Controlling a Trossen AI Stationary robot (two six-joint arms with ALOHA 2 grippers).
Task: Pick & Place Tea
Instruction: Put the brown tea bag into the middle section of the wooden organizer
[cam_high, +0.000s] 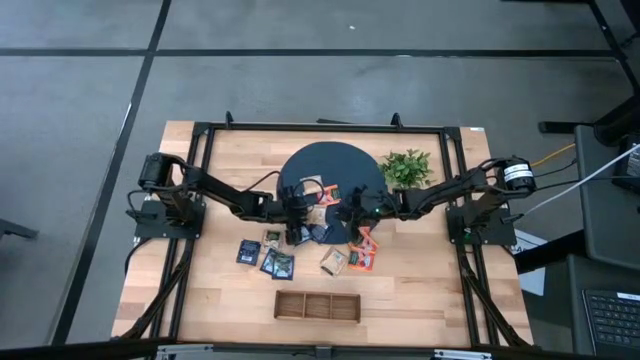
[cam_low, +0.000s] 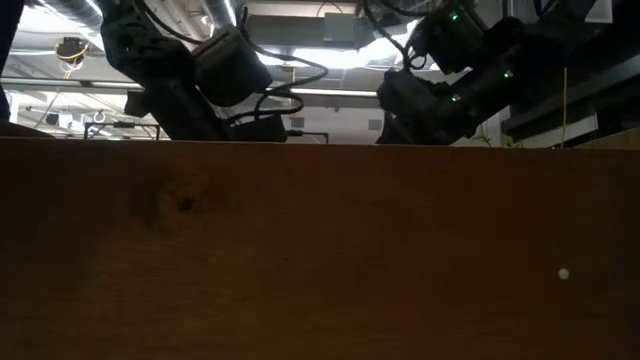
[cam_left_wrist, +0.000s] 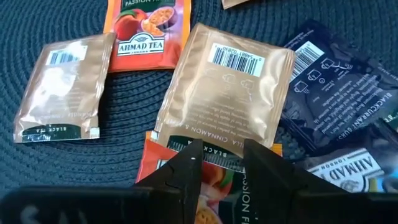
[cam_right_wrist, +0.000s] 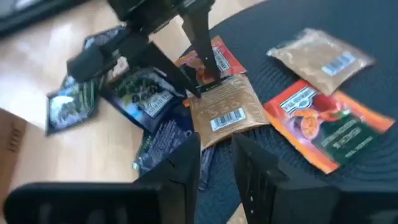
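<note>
On the wooden table (cam_high: 210, 290), both arms meet over the dark round woven mat (cam_high: 335, 165). From the left, the left gripper (cam_left_wrist: 221, 163) hovers with its fingers slightly parted at the edge of a beige cinnamon tea sachet (cam_left_wrist: 227, 93), gripping nothing. Orange passion-fruit sachets (cam_left_wrist: 148, 31) and navy blackcurrant sachets (cam_left_wrist: 336, 87) lie around it. To the right, the right gripper (cam_right_wrist: 216, 152) stands parted, empty, above the same pile.

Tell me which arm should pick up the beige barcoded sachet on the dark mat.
Left, probably. The left gripper hangs with open fingers straddling the edge of the beige square foil sachet on the dark woven round mat. The right gripper hovers nearby, farther off.
</note>
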